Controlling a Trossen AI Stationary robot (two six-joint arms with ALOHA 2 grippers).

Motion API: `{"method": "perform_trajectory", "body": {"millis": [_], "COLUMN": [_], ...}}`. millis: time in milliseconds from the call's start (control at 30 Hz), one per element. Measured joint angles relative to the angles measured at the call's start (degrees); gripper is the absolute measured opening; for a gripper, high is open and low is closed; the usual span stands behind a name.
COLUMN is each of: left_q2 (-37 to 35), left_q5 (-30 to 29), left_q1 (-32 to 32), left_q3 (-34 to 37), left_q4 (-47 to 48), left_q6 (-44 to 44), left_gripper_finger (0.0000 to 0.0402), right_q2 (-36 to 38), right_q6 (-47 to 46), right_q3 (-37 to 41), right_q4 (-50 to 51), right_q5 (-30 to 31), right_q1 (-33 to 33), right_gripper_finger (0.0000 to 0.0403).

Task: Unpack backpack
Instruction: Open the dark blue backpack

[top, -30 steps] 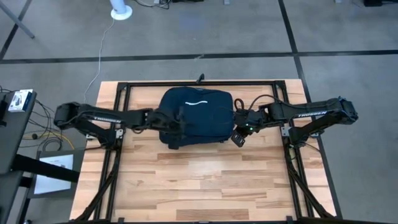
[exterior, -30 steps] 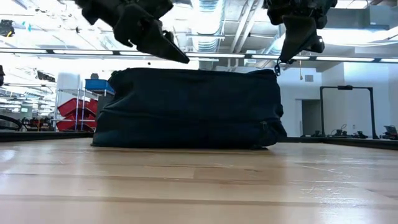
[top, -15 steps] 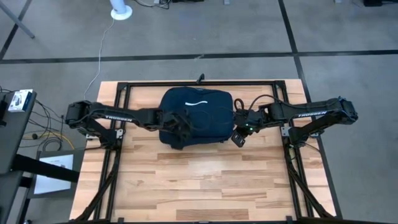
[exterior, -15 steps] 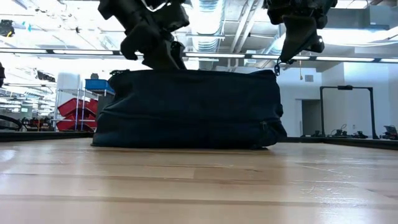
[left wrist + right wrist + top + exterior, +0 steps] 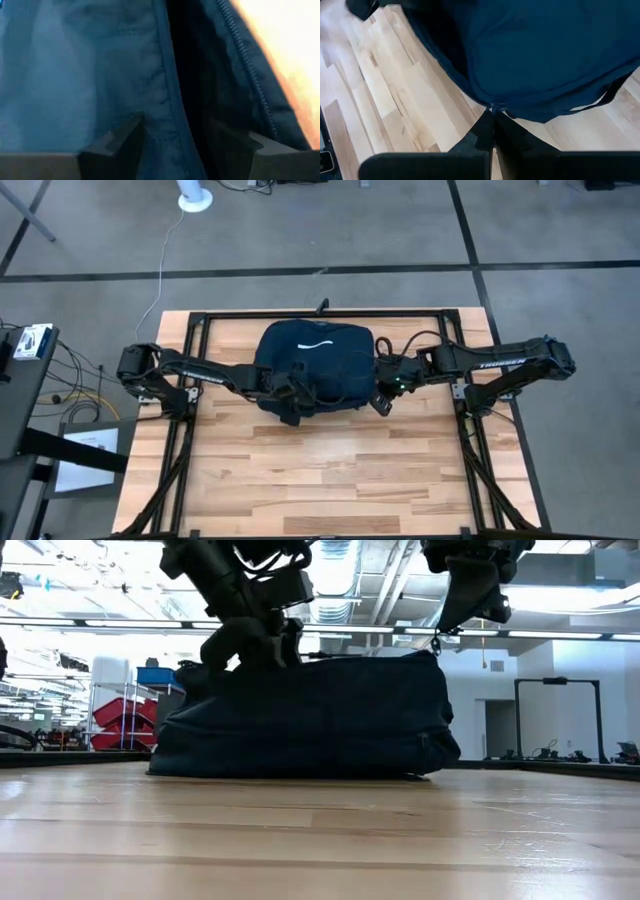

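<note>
The backpack (image 5: 315,368) lies flat near the far middle of the bench (image 5: 320,475), and everything else is best placed from it.

At the backpack's left side, the left end effector (image 5: 292,392) reaches in over the near-left corner and presses down into the top fabric. The left wrist view shows its fingers (image 5: 117,145) spread apart, straddling a fabric edge beside a dark gap with a zipper track (image 5: 247,65) running along it; nothing is clamped between them yet.

At the backpack's right side, the right end effector (image 5: 382,392) sits just off the near-right corner. Its fingers are closed tight, and the right wrist view shows their tips pinching a small tab at the bag's edge, most likely a zipper pull (image 5: 495,107), with the corner lifted slightly.

Risks, as I judge them: the pinch on that tiny tab is slight, so a hard or off-line pull could slip it free. The bag is soft and unanchored, so pulling may drag it along the bench. The left fingers could snag loose fabric rather than enter the opening.
</note>
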State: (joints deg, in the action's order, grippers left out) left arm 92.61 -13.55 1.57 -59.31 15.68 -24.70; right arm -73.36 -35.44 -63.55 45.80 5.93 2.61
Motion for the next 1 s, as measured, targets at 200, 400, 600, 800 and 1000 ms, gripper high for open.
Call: {"method": "perform_trajectory", "body": {"millis": [200, 400, 600, 800, 1000], "left_q2": [0.5, 0.4, 0.4, 0.1, 1.7], "left_q5": [-5.8, -20.9, -20.9, -7.5, -0.1], "left_q1": [1.4, 2.1, 2.1, 2.6, 2.4], "left_q3": [0.0, 0.0, 0.0, -1.4, -1.7], "left_q4": [-8.1, -10.3, -7.1, -10.5, -25.3], "left_q6": [0.2, -4.4, -3.6, 2.0, 7.7], "left_gripper_finger": [0.0189, 0.0164, 0.0076, 0.0005, 0.0005], "right_q2": [0.0, 0.0, 0.0, 0.0, 0.0], "right_q6": [0.0, 0.1, 0.1, 0.1, 0.5], "right_q3": [0.0, 0.0, 0.0, 0.0, 0.0], "right_q4": [-0.4, -2.0, -2.0, -2.2, -4.4], "right_q5": [0.0, 0.0, 0.0, 0.0, 0.0], "right_q1": [0.4, 0.7, 0.8, 0.8, 0.8], "right_gripper_finger": [0.0000, 0.0000, 0.0000, 0.0000, 0.0000]}}
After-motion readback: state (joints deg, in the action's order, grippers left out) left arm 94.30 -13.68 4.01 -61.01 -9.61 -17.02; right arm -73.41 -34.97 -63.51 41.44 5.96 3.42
